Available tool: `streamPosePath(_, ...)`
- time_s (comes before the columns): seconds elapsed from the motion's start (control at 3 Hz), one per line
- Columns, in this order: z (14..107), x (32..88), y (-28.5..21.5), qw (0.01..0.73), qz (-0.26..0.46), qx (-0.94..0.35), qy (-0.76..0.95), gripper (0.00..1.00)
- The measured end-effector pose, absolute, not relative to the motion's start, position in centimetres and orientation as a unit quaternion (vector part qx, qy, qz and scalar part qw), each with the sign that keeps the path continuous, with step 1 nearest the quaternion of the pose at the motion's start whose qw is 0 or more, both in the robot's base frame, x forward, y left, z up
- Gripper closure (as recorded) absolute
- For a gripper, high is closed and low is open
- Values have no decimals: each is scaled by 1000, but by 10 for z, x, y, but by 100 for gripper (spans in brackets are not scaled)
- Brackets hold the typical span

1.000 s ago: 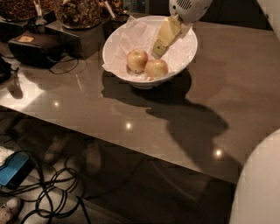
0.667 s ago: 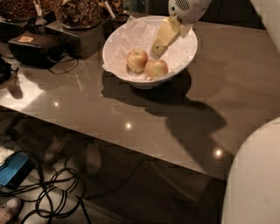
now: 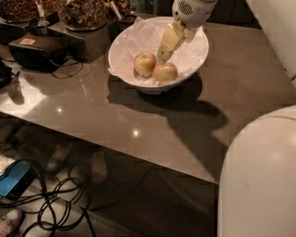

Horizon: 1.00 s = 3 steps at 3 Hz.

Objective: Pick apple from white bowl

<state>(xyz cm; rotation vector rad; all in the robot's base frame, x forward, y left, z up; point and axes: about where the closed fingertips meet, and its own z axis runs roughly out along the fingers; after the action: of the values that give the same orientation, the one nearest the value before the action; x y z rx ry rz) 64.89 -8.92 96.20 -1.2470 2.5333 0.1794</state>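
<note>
The white bowl (image 3: pixel 194 55), lined with crumpled white paper, stands at the back of the grey table. Two apples lie in it. The orange-red apple (image 3: pixel 165 72) is on the right. A paler yellow apple with a red blush (image 3: pixel 144 63) lies to its left, touching it or nearly so. My gripper (image 3: pixel 162 57) reaches down into the bowl from the upper right. Its yellowish tip is just above the orange-red apple, at the gap between the two apples. It holds nothing that I can see.
Black boxes (image 3: pixel 39 48) with cables and containers of brown food (image 3: pixel 85 11) stand left of the bowl. The table's front edge (image 3: pixel 138 159) runs diagonally, with cables and a blue object (image 3: pixel 14 178) on the floor below. My white body (image 3: pixel 259 180) fills the lower right.
The gripper tip has edged slightly down and left, closer to the apples. My white body takes up more of the lower right. The apples and bowl have not moved.
</note>
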Motion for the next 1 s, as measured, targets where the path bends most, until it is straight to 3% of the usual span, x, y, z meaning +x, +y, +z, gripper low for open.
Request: streamPosePath(1.0, 939, 667, -74, 134, 61, -444, 884, 26)
